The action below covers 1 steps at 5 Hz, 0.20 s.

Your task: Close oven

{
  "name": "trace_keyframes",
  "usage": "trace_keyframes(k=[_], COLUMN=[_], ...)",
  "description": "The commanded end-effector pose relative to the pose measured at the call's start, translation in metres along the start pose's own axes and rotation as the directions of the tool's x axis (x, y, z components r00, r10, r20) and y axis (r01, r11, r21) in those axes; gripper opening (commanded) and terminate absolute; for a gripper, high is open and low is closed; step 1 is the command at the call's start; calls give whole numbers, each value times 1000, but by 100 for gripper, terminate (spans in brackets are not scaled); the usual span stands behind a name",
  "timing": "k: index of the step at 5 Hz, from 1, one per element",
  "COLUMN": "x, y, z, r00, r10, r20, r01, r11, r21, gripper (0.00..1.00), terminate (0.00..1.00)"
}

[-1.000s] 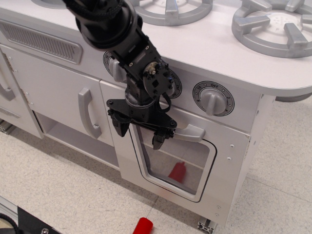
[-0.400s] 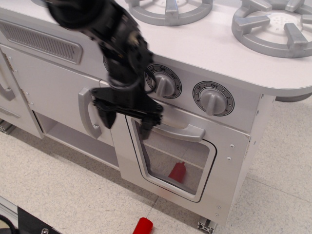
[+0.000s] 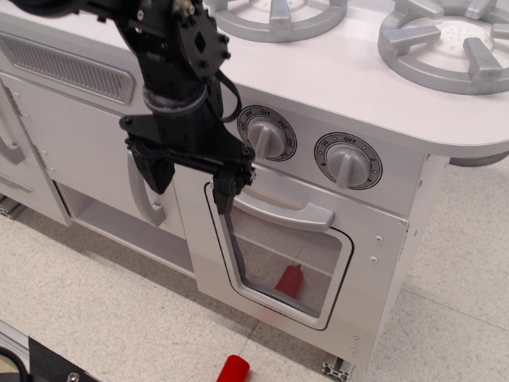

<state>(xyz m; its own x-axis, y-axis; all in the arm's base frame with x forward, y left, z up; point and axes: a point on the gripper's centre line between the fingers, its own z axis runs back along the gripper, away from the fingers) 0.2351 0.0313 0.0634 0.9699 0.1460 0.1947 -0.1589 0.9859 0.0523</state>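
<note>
The oven (image 3: 278,247) sits below the two grey knobs (image 3: 306,150), its windowed door flush with the white front and its grey bar handle (image 3: 286,213) across the top of the window. The black gripper (image 3: 189,177) hangs at the handle's left end with its fingers spread wide, holding nothing. A red object (image 3: 233,369) lies on the floor below the oven.
</note>
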Motion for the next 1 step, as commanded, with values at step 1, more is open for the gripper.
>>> trace_keyframes(k=[1], x=[6], y=[6], z=[13], r00=[999], r10=[3], r20=[51], r01=[-3], r11=[1000], r21=[-1], gripper=[100], terminate=[100])
